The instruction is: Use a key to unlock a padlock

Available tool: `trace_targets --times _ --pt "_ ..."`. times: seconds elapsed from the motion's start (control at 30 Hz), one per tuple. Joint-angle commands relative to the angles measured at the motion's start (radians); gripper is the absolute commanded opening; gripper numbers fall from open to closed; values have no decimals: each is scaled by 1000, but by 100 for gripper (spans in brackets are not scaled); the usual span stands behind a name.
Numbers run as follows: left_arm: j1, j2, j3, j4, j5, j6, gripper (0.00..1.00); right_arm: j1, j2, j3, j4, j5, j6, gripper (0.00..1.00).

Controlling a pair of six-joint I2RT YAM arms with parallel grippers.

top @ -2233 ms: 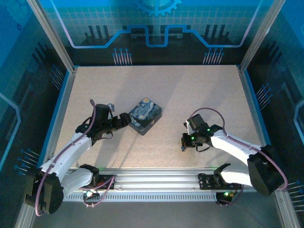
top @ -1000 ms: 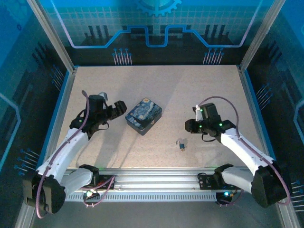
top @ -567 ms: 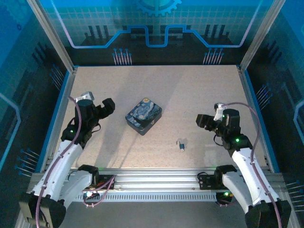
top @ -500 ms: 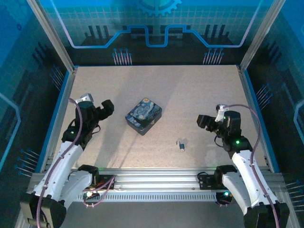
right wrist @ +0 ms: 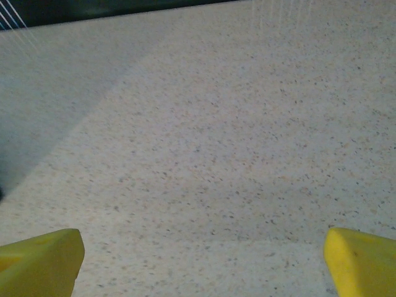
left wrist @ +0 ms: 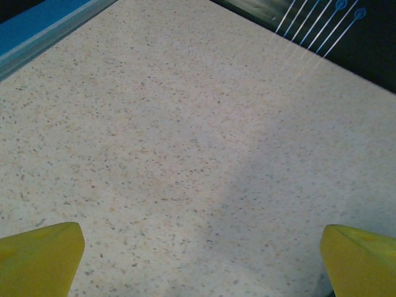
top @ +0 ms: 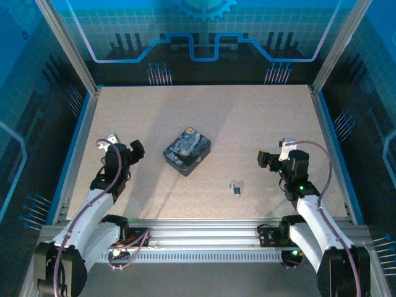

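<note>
Both my hands are released and empty, the left hand left of the tin, the right hand well right of it. The padlock lies on the table toward me and right of the tin. I can't tell whether its shackle is open, but I judge the next move is drawing both arms back.

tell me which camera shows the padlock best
The top external view: the padlock lies small on the table, apart from the tin and the right gripper. Both wrist cameras face speckled table past their yellow fingertips.
</note>
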Motion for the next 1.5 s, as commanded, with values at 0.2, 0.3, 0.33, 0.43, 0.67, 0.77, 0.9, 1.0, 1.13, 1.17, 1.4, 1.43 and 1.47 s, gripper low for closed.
trace_targets --times 0.2,0.3,0.33,0.43,0.67,0.77,0.9,1.0,1.13,1.17,1.4,1.43,1.47 --pt "13 113 -15 166 16 202 99 -21 253 -32 408 5 -69 100" --pt "13 156 -32 220 37 242 99 -22 341 -13 504 -44 -68 100" --pt "13 171 -41 244 46 247 99 -22 370 -6 534 -60 -68 100" --pt "13 207 -77 330 81 264 99 -21 421 37 523 -101 -117 100" --pt "13 283 -116 496 137 305 99 -29 515 -26 759 -95 -167 100" --pt "13 314 -126 581 145 336 99 -30 620 -19 840 -99 -166 100" --pt "13 355 -139 690 159 394 99 -32 652 29 787 -143 -183 100" --pt "13 390 -139 751 177 419 99 -34 661 112 633 -115 -169 100" --pt "13 452 -136 853 228 442 99 -22 663 115 632 -92 -175 100" --pt "13 460 -128 842 235 450 99 -22 664 113 641 -93 -176 100" --pt "13 557 -178 1063 268 510 99 -21 664 115 637 -92 -175 100" --pt "13 598 -192 1119 262 512 99 -22 664 115 637 -93 -175 100" --pt "13 650 -204 1196 257 515 99 -22 664 114 637 -92 -175 100"
